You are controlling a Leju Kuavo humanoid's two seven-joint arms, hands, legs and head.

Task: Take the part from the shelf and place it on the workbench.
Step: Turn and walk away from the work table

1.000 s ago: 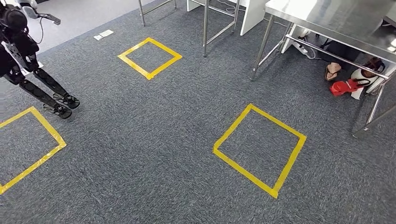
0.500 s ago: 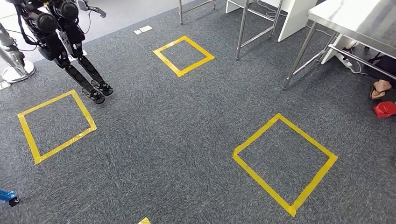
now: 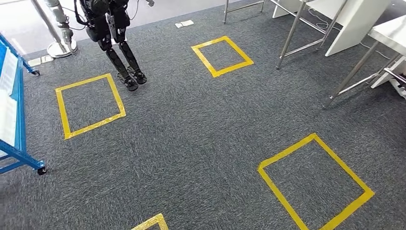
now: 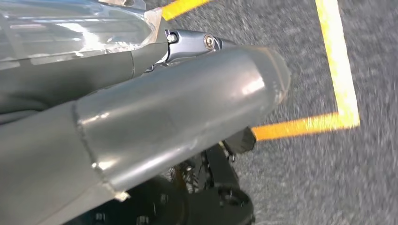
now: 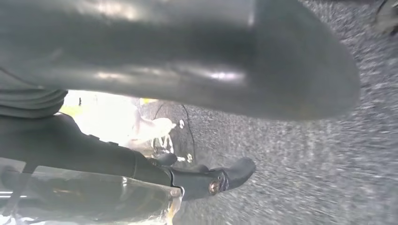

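- The blue shelf stands off my left side, so my left hand is nearer it.
- My right hand hangs opposite; I cannot tell either hand's finger state.
- The part is hidden from me.

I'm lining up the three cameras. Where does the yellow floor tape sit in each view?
Head view: tape forms squares at left, top centre and lower right, with a further corner at the bottom edge.
Left wrist view: one tape corner along the right side.
Right wrist view: no tape that I can make out; glare and blur.
Shared landmark: the grey carpet.
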